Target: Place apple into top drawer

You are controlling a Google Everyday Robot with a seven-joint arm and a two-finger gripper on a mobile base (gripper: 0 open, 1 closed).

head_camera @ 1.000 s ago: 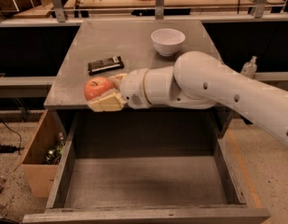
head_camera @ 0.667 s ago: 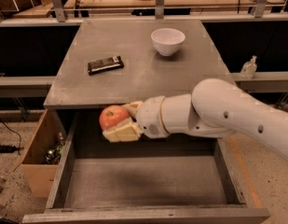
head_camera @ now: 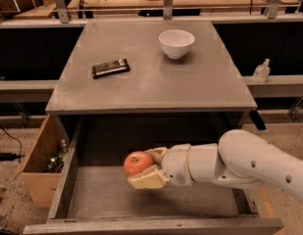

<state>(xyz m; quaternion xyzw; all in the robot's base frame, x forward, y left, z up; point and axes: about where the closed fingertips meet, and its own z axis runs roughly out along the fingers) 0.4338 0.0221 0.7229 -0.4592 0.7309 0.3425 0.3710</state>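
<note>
Starting at lower left, a brown cardboard box [head_camera: 39, 173] stands beside the open top drawer [head_camera: 104, 200], above whose grey floor, at lower middle, the apple [head_camera: 137, 162] is clamped between the 2 fingers of the gripper [head_camera: 148, 167], its white arm [head_camera: 249, 163] reaching in from lower right.

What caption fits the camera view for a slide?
Gripper holds the round red-orange apple over the open wide grey metal top drawer.

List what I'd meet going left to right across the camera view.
Box → bar → apple, held in the gripper over the open top drawer → bowl → bottle.
</note>
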